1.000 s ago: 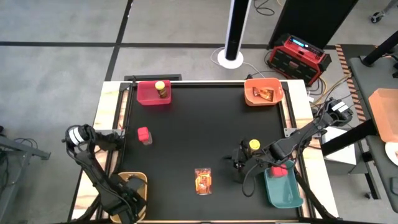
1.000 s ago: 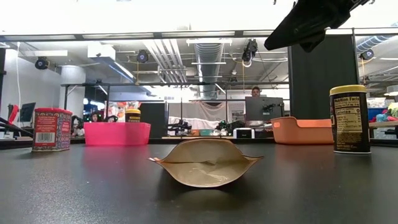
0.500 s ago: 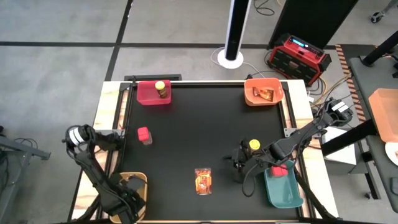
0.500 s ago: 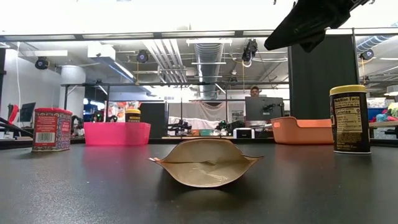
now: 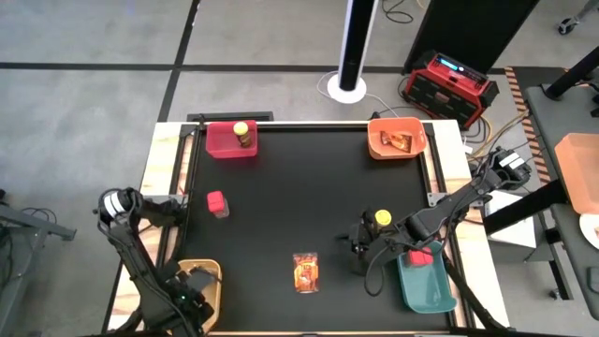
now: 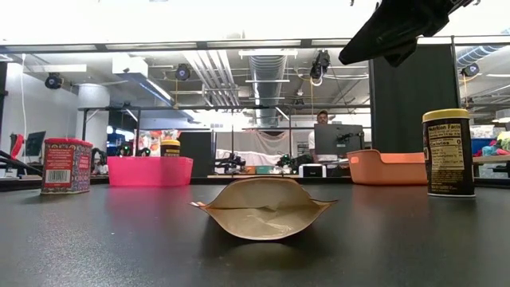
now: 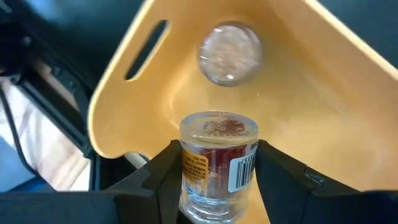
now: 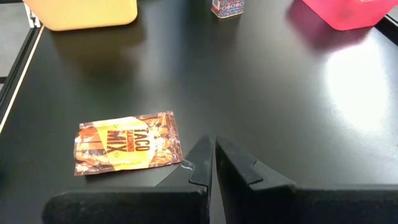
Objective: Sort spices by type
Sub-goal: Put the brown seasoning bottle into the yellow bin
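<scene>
Holding a small round jar (image 7: 217,165) between its fingers (image 7: 161,180), the left gripper (image 5: 192,285) is over the yellow bin (image 5: 213,271) at the near left corner of the counter (image 5: 299,201); a second small jar (image 7: 230,53) lies inside this bin. The right gripper (image 8: 213,163) has its fingers pressed together and grasps nothing, near the taco mix packet (image 5: 305,271) on the counter. Just beside this arm stands a yellow-lidded jar (image 5: 382,217).
</scene>
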Controlling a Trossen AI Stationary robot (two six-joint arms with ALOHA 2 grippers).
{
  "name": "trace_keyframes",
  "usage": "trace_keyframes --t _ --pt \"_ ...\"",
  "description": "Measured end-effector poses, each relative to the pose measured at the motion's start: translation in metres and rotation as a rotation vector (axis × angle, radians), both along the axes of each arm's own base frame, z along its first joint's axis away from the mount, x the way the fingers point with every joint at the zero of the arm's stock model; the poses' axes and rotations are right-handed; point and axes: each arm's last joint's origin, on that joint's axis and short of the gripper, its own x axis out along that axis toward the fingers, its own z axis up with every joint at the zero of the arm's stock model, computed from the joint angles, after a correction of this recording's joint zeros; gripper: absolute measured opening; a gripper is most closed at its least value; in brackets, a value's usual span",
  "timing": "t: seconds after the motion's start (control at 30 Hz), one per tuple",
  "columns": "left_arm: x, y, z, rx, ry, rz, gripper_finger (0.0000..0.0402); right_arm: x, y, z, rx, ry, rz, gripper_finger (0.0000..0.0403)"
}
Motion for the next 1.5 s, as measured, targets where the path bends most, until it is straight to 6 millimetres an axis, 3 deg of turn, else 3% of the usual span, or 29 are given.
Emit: trace_keyframes --t 0.27,0.57,1.5 --pt "0.010 -0.002 0.007 -0.195 0.201 -0.068 0.0155 0.000 0.000 0.000 0.000 0.001 0.000 0.0013" --pt "0.021 -0.007 0.001 -0.321 0.173 -0.120 0.0154 -0.001 0.000 -0.002 0.004 0.005 -0.004 0.0013" --pt "0.022 -0.005 0.000 -0.314 0.176 -0.100 0.0154 -0.002 -0.001 -0.005 0.000 0.014 -0.002 0.0013"
